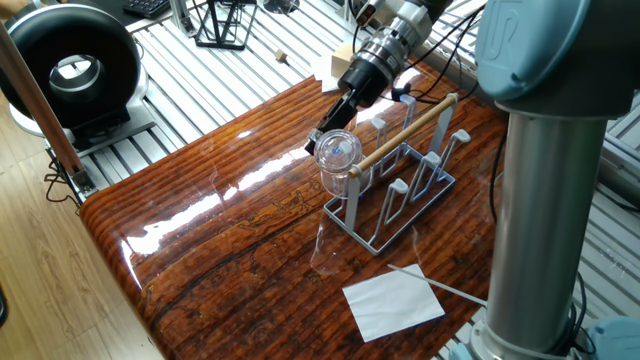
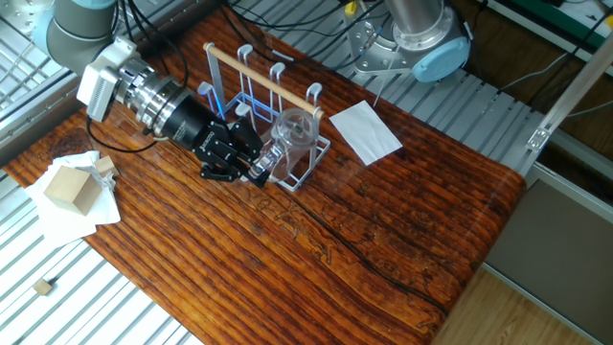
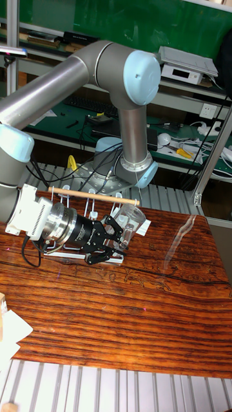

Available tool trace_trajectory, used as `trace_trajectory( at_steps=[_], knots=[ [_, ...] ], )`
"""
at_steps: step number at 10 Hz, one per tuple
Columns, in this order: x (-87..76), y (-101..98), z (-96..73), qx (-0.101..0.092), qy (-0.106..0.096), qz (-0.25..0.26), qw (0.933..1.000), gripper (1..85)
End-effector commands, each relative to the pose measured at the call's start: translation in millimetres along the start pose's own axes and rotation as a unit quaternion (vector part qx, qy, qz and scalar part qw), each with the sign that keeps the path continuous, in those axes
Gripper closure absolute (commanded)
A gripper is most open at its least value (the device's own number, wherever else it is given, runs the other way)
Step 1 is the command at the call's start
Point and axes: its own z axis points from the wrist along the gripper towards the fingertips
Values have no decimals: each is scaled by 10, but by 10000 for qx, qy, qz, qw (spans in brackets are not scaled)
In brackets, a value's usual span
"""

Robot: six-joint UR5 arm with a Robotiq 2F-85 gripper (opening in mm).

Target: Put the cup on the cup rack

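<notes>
**Cup at rack end, gripper on it**

Where the pale grey-white wire cup rack (image 2: 278,144) with its light wooden top rod (image 1: 405,132) ends, the clear colourless glass cup (image 1: 338,160) sits tilted over an end peg. The black two-finger gripper (image 2: 251,170) has its fingers closed narrowly on the cup's handle. Rack stands on the glossy brown wooden table (image 1: 230,240).

The arm is built of grey metal tubes with pale blue joint caps. Its black claw (image 3: 111,241) sits on a ribbed silver-and-black wrist with a white block, and black cables trail along it.

Glossy wooden table (image 1: 220,240) carries cup rack (image 1: 400,195); white paper (image 1: 393,302).
</notes>
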Motion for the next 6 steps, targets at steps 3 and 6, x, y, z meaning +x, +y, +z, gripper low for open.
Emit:
trace_trajectory(
  at_steps=[3,6],
  knots=[
    [14,-76,19,-22,-69,-162,9998,833],
    [17,-86,23,-12,-80,-284,9996,810]
  ],
)
